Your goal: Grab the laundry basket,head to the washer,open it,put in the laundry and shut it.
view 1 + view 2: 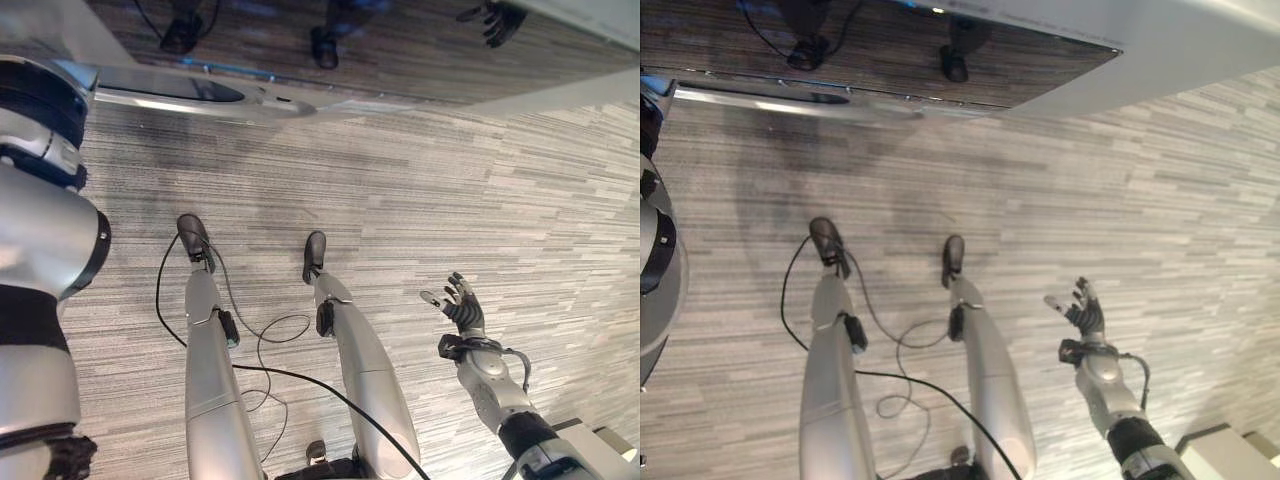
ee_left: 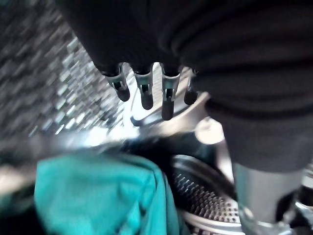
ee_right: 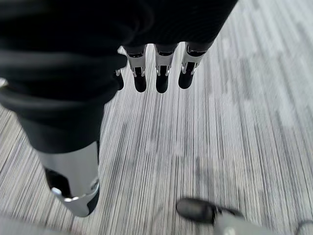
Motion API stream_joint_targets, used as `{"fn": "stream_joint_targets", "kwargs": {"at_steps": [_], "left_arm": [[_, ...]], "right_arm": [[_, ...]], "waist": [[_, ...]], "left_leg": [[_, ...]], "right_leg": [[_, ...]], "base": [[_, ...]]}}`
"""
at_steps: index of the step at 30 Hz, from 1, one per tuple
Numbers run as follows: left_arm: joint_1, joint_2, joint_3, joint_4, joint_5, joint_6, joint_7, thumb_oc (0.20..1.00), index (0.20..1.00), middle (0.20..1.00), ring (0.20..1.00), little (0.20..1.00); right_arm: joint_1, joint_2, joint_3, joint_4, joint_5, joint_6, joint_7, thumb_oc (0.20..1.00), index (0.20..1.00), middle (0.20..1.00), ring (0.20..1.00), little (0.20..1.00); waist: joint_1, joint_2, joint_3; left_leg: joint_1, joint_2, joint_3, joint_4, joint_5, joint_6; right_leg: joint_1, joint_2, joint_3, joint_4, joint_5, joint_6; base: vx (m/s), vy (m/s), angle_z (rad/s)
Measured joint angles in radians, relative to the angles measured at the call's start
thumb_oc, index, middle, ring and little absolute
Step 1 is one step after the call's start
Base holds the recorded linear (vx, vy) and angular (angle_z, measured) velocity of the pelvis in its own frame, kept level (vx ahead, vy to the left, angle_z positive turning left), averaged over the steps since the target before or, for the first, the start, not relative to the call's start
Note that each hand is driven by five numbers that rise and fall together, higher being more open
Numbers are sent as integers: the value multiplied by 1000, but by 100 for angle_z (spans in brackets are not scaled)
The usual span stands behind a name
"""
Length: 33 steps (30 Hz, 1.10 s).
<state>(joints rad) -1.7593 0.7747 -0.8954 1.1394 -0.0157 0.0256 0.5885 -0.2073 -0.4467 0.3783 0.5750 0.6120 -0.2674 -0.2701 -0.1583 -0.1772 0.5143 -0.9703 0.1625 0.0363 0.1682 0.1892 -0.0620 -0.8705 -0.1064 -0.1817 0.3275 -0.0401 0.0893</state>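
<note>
Teal laundry [image 2: 102,196] shows in the left wrist view as a bunched cloth lying beyond and below the left hand's fingers [image 2: 167,100], apart from their dark tips. Just beside the cloth, on the far side from the fingertips' reach, sits the perforated metal drum of the washer [image 2: 205,200], its rim curving under the thumb [image 2: 264,196]. The left hand [image 2: 146,93] has its fingers straight and spread in a row, holding nothing; the thumb stands apart from them, also bare.

The right hand [image 1: 462,303] hangs over the striped grey floor [image 1: 400,190], palm inward, fingers straight and slightly fanned, nothing in its grasp. In its own wrist view the fingertips [image 3: 161,81] point out over the carpet with the thumb [image 3: 73,181] set well apart, and floor and one robot foot lie past them.

Beyond the right hand's fingertips, well apart, the glossy dark front panel [image 1: 350,50] of an appliance runs across the far edge, with a silver trim strip [image 1: 190,95] along its lower border.
</note>
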Motion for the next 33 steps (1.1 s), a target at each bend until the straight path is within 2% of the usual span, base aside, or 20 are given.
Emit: {"fn": "stream_joint_targets", "kwargs": {"at_steps": [1,2,3,7,8,9,11,14,16,17,18,21,24,27,28,31,33], "left_arm": [[26,26,4,-43,63,12,29,1000,1000,1000,1000,1000],[137,103,24,-180,161,19,70,1000,1000,1000,1000,1000],[191,125,81,-236,175,22,70,1000,1000,1000,1000,1000],[533,166,427,-574,152,19,68,1000,1000,1000,1000,1000],[741,137,586,-737,92,-10,64,1000,1000,1000,1000,1000],[795,127,603,-772,84,-23,61,1000,1000,1000,1000,1000],[989,50,742,-881,31,-68,43,1000,1000,1000,1000,1000],[1169,-5,802,-932,13,-83,-14,1000,1000,1000,1000,1000],[1379,-96,876,-1019,-33,-97,-81,1000,1000,1000,1000,1000],[1437,-126,877,-1023,-60,-102,-100,1000,1000,1000,1000,1000],[1532,-155,872,-1026,-107,-105,-139,1000,1000,1000,1000,1000],[1654,-203,896,-1025,-186,-124,-203,1000,1000,1000,1000,1000],[1726,-247,890,-956,-222,-132,-262,1000,1000,1000,1000,1000],[1760,-307,867,-876,-244,-146,-303,1000,1000,1000,1000,1000],[1765,-361,824,-778,-308,-154,-341,1000,1000,1000,1000,1000],[1779,-459,792,-569,-351,-161,-395,1000,1000,1000,1000,1000],[1829,-479,776,-502,-375,-164,-420,1000,1000,1000,1000,1000]], "right_arm": [[-4,3,5,3,0,-10,7,1000,1000,1000,1000,1000],[-4,3,28,8,-2,-21,15,1000,1000,1000,1000,1000],[-4,7,25,10,-3,-22,15,1000,1000,1000,1000,1000],[8,63,-45,28,-10,-18,13,1000,1000,1000,1000,1000],[26,95,-66,31,-21,-2,12,1000,1000,1000,1000,1000],[37,96,-59,34,-22,10,14,1000,1000,1000,1000,1000],[46,129,-83,76,-38,42,14,1000,1000,1000,1000,1000],[53,143,-109,124,-40,68,17,1000,1000,1000,1000,1000],[47,156,-144,160,-41,100,30,1000,1000,1000,1000,1000],[48,156,-153,173,-42,112,34,1000,1000,1000,1000,1000],[52,150,-168,190,-43,122,38,1000,1000,1000,1000,1000],[26,154,-213,255,-48,157,61,1000,1000,1000,1000,1000],[23,154,-223,304,-78,168,79,1000,1000,1000,1000,1000],[38,154,-222,354,-111,176,86,1000,1000,1000,1000,1000],[54,155,-221,415,-136,185,100,1000,1000,1000,1000,1000],[77,169,-257,512,-165,187,103,1000,1000,1000,1000,1000],[117,175,-265,556,-186,183,104,1000,1000,1000,1000,1000]], "waist": [[5,1,0],[11,1,1],[15,1,1],[20,4,2],[22,6,2],[28,9,3],[56,22,8],[107,52,5],[142,77,10],[154,85,7],[173,111,-3],[205,119,-3],[211,133,-10],[205,149,-51],[203,167,-98],[195,190,-173],[195,192,-257]], "left_leg": [[7,0,1,-3,3,1],[39,2,2,-11,4,-1],[58,4,2,-15,5,-1],[118,1,4,-54,14,-12],[129,1,6,-57,14,-12],[136,1,7,-63,15,-13],[163,2,5,-68,15,-13],[207,0,-1,-71,14,-14],[274,-5,-1,-83,14,-14],[302,-8,-1,-86,14,-14],[342,-11,-5,-97,0,-22],[420,-15,2,-105,-3,-20],[512,-17,4,-105,-21,-20],[565,-19,7,-112,-25,-17],[606,-20,8,-119,-26,-10],[689,-15,8,-144,-36,-9],[702,-10,1,-149,-46,-17]], "right_leg": [[5,1,1,0,2,0],[34,3,3,-4,2,0],[52,2,3,-8,2,0],[99,6,1,-23,0,0],[106,6,4,-27,0,-1],[108,6,7,-29,-1,-1],[135,6,4,-30,-5,-5],[186,7,-3,-34,-19,-5],[251,4,-14,-32,-31,-5],[280,2,-16,-30,-38,-3],[314,-3,-26,-14,-66,-3],[370,-18,-19,24,-90,-4],[462,-25,-16,17,-100,-3],[522,-26,-15,-3,-99,-1],[576,-21,-19,-35,-84,2],[687,-5,-24,-123,-60,9],[724,2,-35,-164,-59,4]], "base": [[-51,-58,-4],[-45,-60,-6],[-45,-57,-6],[-38,-46,-3],[-45,-11,-4],[-42,-14,-3],[-52,-14,1],[-60,-18,8],[-33,-16,14],[-41,-4,28],[-43,-4,23],[2,2,8],[43,13,-2],[49,5,-2],[47,5,1],[85,-19,-1],[195,-45,9]]}}
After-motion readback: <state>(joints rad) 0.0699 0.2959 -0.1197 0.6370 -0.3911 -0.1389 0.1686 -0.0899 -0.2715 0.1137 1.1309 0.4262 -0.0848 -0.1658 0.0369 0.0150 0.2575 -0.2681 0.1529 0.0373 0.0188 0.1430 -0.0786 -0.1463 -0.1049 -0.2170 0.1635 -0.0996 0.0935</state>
